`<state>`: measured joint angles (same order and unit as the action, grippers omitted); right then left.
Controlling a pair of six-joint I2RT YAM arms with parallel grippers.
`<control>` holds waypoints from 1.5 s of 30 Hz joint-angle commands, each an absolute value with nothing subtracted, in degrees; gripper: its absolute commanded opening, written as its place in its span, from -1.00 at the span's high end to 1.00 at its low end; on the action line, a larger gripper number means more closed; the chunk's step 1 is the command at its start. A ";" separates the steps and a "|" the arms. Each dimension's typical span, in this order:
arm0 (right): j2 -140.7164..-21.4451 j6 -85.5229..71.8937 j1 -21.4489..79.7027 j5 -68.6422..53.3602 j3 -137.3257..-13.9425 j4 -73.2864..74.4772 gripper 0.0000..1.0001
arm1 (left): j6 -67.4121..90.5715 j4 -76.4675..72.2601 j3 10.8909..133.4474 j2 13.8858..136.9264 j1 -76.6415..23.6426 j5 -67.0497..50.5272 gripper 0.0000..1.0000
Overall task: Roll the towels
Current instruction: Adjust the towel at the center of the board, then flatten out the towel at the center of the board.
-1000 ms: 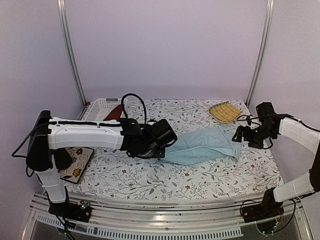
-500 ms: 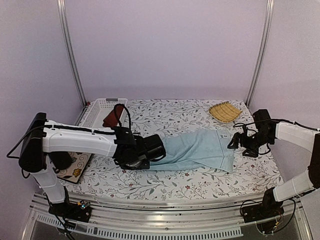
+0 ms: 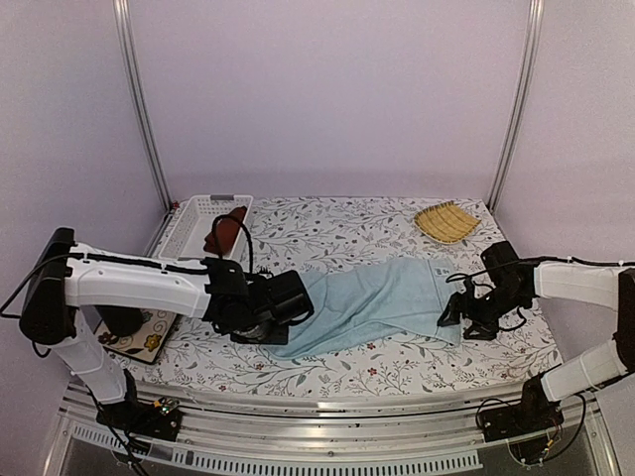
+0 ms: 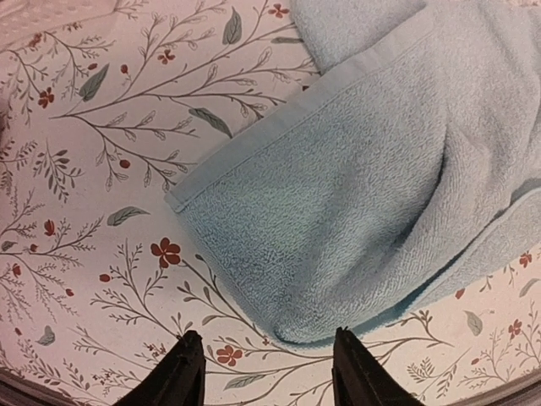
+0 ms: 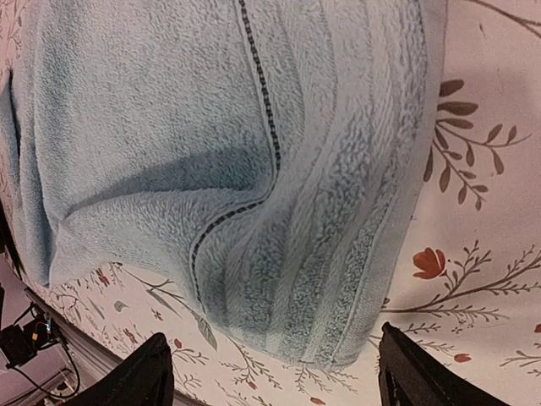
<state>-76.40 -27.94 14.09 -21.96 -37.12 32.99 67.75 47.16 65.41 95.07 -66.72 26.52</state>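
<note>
The light blue towel (image 3: 377, 297) lies unrolled across the middle of the desk (image 3: 397, 372), its long side running left to right over the flowered cloth, with soft creases along its length. Its left end is doubled over into a rounded fold with a hemmed edge slanting above it. The left hand (image 4: 266, 376) hangs low over that end with its fingers apart and nothing between them, and the fold lies just ahead of the fingertips. At the other end the right hand (image 5: 279, 381) sits over the towel's banded corner. Its fingers are spread wide, one on each side of the corner, and they are not clamped on it. Whether the right hand's fingertips touch the desk cannot be told. The dark red towel (image 3: 230, 230) sits bunched up in a white basket (image 3: 193, 216) at the far left corner, well apart from the blue one. A yellow woven mat (image 3: 446, 221) lies at the far right, near the blue towel's far edge but not touching it. A flowered tile (image 3: 149, 332) lies at the desk's left edge, beneath the left arm.
</note>
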 commanded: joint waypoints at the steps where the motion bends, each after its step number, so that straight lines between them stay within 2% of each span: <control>1: -74.54 -31.73 17.23 -22.64 -34.90 31.29 -0.64 | 66.86 45.65 62.67 91.05 -65.82 26.05 -0.13; 8: -75.32 -35.00 21.91 -18.99 -32.86 29.64 -0.55 | 63.86 42.10 55.19 85.75 -60.49 24.87 -0.18; 11: -75.04 -35.74 21.88 -17.29 -31.88 29.48 -0.52 | 61.15 40.31 54.10 86.03 -58.13 25.14 -0.20; 13: -74.89 -36.40 21.88 -16.50 -31.48 29.17 -0.49 | 58.37 36.51 53.33 86.32 -56.74 24.52 -0.28; 18: -76.70 -37.17 21.88 -16.00 -31.33 27.69 -0.38 | 52.25 29.70 52.03 88.71 -52.00 19.25 -0.36; 21: -77.60 -37.19 21.88 -15.89 -31.09 26.93 -0.20 | 49.56 28.08 52.72 91.34 -50.41 17.97 -0.37; 27: -77.51 -37.01 21.89 -14.89 -31.04 27.27 0.33 | 45.98 25.99 54.14 96.47 -49.18 16.64 -0.34; 31: -76.29 -36.63 21.89 -13.67 -32.30 29.08 0.52 | 45.45 24.63 53.14 98.13 -48.53 16.09 -0.27; 32: -75.86 -36.57 21.90 -13.29 -32.68 29.56 0.58 | 45.10 23.83 52.76 98.37 -48.32 15.85 -0.22; 35: -75.06 -36.03 21.88 -11.84 -34.19 31.28 0.60 | 44.36 22.46 52.22 99.47 -48.13 14.94 -0.06; 39: -73.54 -35.15 21.88 -9.73 -37.22 34.60 0.60 | 44.23 22.36 52.26 100.80 -48.10 13.19 0.37; 45: -71.86 -33.05 21.95 -5.55 -42.67 39.52 0.60 | 46.57 25.85 51.53 98.71 -48.14 13.61 0.84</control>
<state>-73.54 -35.07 21.65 -9.82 -38.79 35.42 45.39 23.14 52.71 99.44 -48.66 14.55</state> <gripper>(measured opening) 0.201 0.130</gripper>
